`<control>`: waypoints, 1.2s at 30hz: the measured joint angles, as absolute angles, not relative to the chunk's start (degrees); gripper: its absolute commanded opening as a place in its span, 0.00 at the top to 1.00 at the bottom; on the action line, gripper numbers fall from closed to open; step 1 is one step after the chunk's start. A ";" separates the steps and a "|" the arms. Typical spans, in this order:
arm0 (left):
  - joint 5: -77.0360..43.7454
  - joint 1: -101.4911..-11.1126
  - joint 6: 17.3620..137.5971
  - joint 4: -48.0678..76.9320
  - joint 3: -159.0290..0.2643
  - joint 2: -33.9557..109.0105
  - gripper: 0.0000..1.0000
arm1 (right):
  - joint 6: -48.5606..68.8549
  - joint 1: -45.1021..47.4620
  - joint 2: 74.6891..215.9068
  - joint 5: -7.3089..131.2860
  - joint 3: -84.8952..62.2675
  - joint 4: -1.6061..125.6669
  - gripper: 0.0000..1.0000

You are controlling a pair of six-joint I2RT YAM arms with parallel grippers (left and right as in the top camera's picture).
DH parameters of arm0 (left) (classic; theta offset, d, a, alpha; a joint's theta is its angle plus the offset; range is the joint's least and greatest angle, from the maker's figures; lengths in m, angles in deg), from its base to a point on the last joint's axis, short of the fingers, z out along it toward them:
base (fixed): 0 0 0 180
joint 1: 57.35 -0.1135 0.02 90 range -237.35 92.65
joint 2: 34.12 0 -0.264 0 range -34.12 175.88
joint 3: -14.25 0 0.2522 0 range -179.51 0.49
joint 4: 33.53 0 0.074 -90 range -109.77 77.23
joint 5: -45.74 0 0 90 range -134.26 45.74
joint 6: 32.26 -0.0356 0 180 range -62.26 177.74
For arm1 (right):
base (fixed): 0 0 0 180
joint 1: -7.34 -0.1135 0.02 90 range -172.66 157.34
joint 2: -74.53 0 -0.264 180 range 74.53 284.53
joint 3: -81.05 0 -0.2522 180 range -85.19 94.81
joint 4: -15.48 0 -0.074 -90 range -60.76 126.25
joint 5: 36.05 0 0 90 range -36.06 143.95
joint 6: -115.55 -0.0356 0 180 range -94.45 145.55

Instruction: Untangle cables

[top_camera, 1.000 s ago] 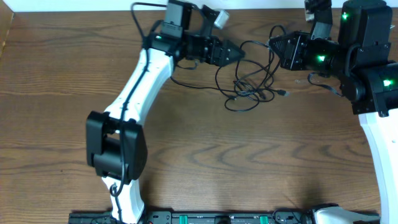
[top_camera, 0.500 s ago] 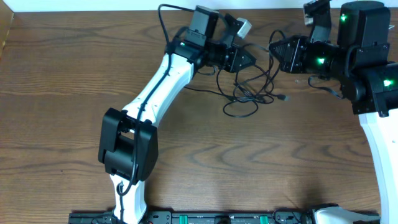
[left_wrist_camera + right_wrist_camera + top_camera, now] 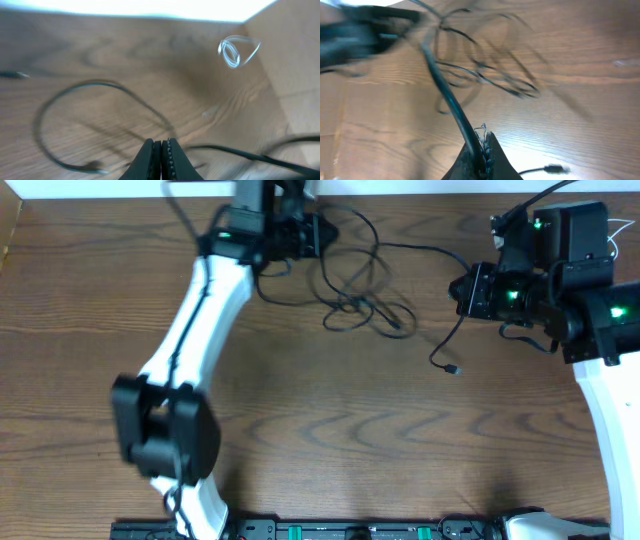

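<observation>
The black cables lie in a loose tangle on the wooden table, just right of my left gripper near the far edge. In the left wrist view that gripper is shut, and a black cable arcs down to its tips. One strand runs from the tangle to my right gripper. The right wrist view shows this gripper shut on a thick-looking black cable. A loose plug end trails below it. A small white coil of cord lies further off.
A cardboard wall stands at the table's side. The left arm's white link crosses the left half of the table. The right arm's body fills the right edge. A black rail runs along the front.
My left gripper has shut and swung left toward the far edge, and the tangle has shifted left with it. The right gripper pulled back slightly right, and a plug end now trails free.
</observation>
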State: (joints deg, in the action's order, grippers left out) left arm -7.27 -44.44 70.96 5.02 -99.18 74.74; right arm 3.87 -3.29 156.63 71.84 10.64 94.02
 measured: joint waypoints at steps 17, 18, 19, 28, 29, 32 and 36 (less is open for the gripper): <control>-7.31 -44.12 74.43 8.52 -100.93 62.65 0.93 | 14.26 -3.29 157.20 76.23 6.44 85.82 0.27; -7.12 -44.12 74.69 8.50 -100.93 62.65 0.93 | 15.31 -3.29 157.20 77.02 6.44 85.08 0.27; -6.83 -44.14 74.93 8.50 -100.93 62.65 0.93 | 16.25 -3.29 157.20 77.74 6.44 84.40 0.28; 1.28 -44.14 80.99 4.54 -100.89 62.65 0.93 | 20.16 -3.29 160.15 82.00 6.44 80.90 0.36; 2.55 -44.14 82.28 2.71 -100.89 62.65 0.93 | 20.27 -3.29 161.20 82.98 6.44 80.66 0.37; 6.04 -44.14 87.65 -3.28 -100.89 62.63 0.93 | 20.64 -3.29 164.67 86.57 6.44 79.13 0.39; 8.49 -44.14 95.48 -8.00 -100.89 62.63 0.93 | 20.86 -4.23 168.85 91.13 6.25 74.02 0.48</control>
